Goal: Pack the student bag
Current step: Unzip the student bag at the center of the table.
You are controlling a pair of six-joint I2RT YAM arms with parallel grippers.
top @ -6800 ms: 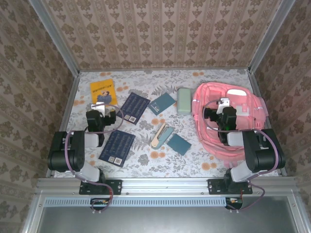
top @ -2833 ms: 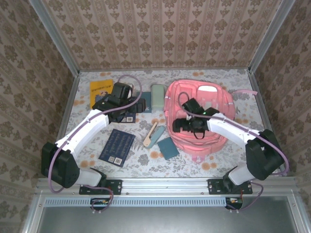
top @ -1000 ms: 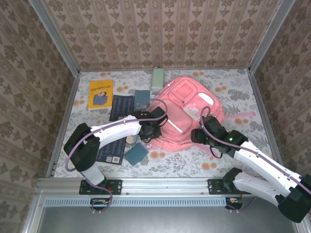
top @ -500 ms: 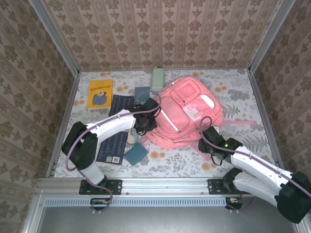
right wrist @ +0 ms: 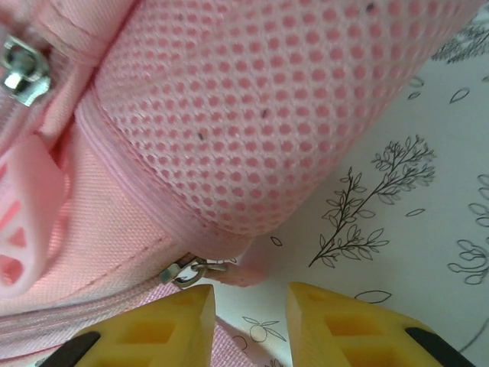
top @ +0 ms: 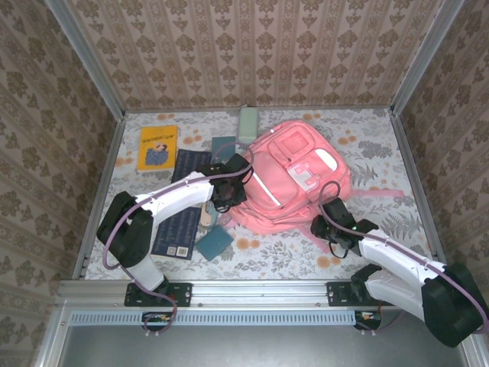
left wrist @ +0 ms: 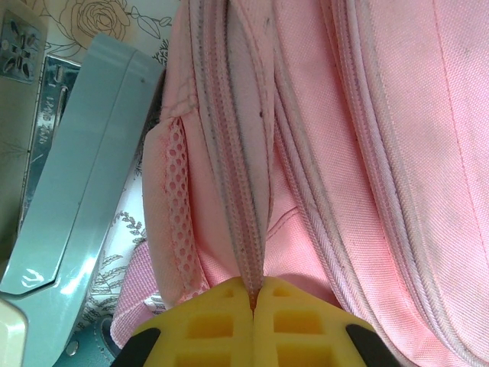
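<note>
- Left gripper (left wrist: 254,294) is pressed together on a fold of the student bag (top: 294,172), pinching the zip seam at the bag's left edge.
- Student bag lies flat mid-table between both arms, front pockets up.
- Right gripper (right wrist: 250,297) stands spread at the bag's near right corner. A zipper pull (right wrist: 187,271) lies just off one fingertip, so this arm is nearer it.
</note>
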